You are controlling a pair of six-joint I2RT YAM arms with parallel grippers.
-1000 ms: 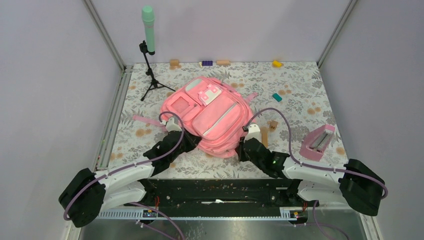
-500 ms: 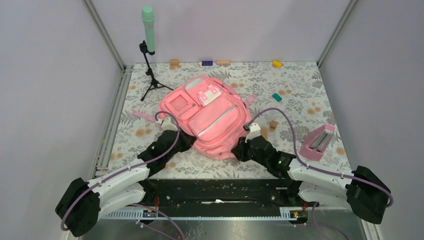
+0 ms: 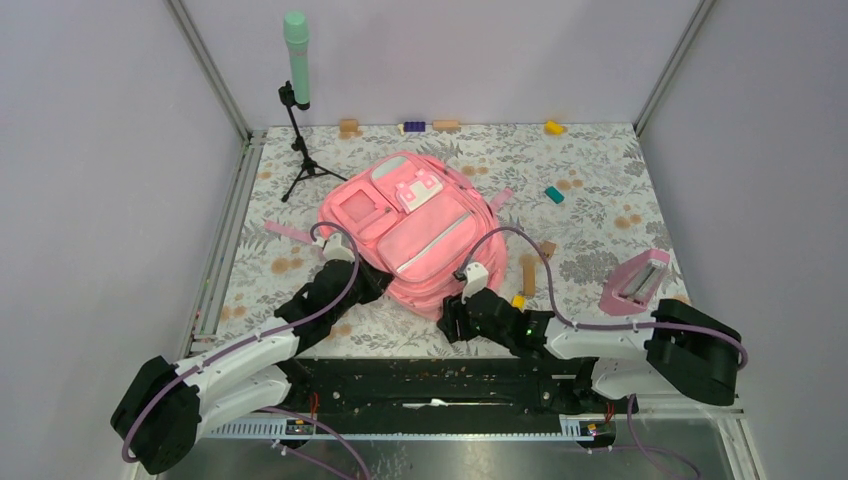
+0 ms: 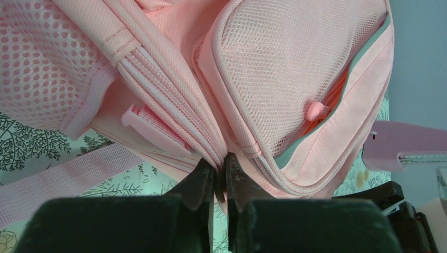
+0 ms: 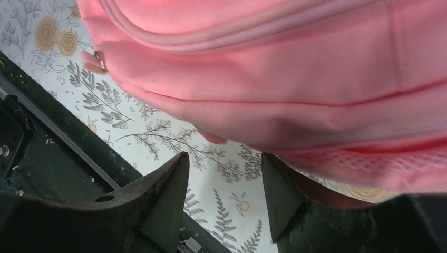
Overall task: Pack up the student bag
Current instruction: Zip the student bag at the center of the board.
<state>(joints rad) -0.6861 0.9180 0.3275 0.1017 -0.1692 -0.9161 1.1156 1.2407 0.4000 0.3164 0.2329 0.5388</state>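
Note:
The student bag (image 3: 410, 235), a big pink backpack, lies front side up in the middle of the flowered table. My left gripper (image 3: 352, 280) is at the bag's near left edge. In the left wrist view this gripper (image 4: 220, 169) is shut on a ribbed pink seam of the bag (image 4: 284, 68), beside the mesh padding. My right gripper (image 3: 457, 312) is low at the bag's near edge. It (image 5: 224, 163) stands open over the tablecloth with nothing between its fingers. The bag (image 5: 274, 79) bulges just above its right finger, and a zipper pull (image 5: 95, 60) hangs at the left.
A small tripod holding a green cylinder (image 3: 297, 60) stands at the back left. A pink pencil case (image 3: 636, 283) lies at the right. Wooden blocks (image 3: 527, 272) and a yellow piece (image 3: 518, 300) lie right of the bag, a teal block (image 3: 554, 194) farther back, and several small blocks (image 3: 414, 126) along the far edge.
My right gripper has opened, let go of the bag's near right edge and slid left along the near side. The left gripper first pulled the bag slightly left, then held still.

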